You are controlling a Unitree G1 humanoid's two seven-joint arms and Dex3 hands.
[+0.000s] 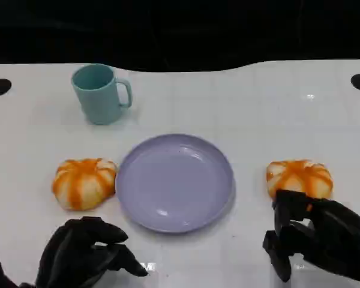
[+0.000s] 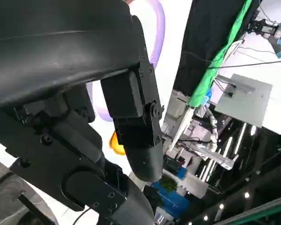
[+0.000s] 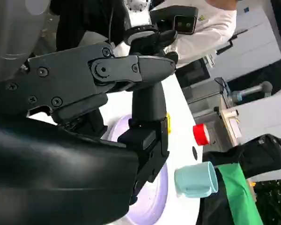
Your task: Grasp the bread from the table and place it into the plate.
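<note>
Two orange-and-white striped bread buns lie on the white table, one on each side of an empty lilac plate [image 1: 175,182]. The left bun [image 1: 84,182] almost touches the plate's rim. The right bun [image 1: 299,178] lies a short way off the plate. My right hand [image 1: 315,231] sits just in front of the right bun, its fingers apart and holding nothing. My left hand [image 1: 87,252] hovers near the table's front edge, below the left bun, and is also empty. In the left wrist view the plate rim [image 2: 157,28] and a sliver of bun [image 2: 116,145] show past the fingers [image 2: 136,117].
A teal mug [image 1: 101,93] stands behind the plate to the left, also seen as the mug [image 3: 196,178] in the right wrist view beside the plate [image 3: 152,201]. A person in a white shirt [image 3: 206,18] is beyond the table. Dark holes mark the table's far corners.
</note>
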